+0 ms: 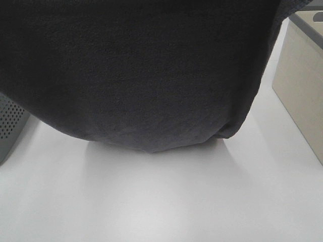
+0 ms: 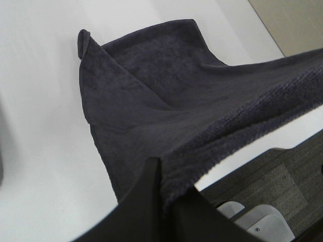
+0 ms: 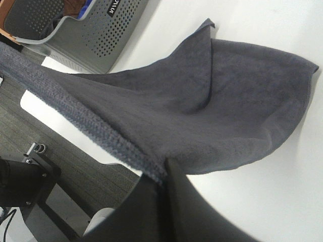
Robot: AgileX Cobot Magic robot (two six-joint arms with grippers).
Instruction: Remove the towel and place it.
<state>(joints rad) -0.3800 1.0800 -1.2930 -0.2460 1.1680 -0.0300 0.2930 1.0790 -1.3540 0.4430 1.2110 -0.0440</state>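
The dark charcoal-grey towel (image 1: 146, 70) hangs right in front of the exterior high camera and fills the upper part of that view, hiding both arms. In the left wrist view my left gripper (image 2: 164, 189) is shut on one edge of the towel (image 2: 151, 91), whose far end drapes down to the white table. In the right wrist view my right gripper (image 3: 162, 176) is shut on the opposite part of the same edge of the towel (image 3: 202, 111). The towel is stretched between the two grippers and sags to the tabletop.
A grey perforated basket (image 3: 96, 35) stands at the left of the white table (image 1: 161, 201); its corner shows in the exterior high view (image 1: 10, 126). A beige box (image 1: 303, 80) stands at the right. Dark carpet lies beyond the table edge (image 2: 262, 181).
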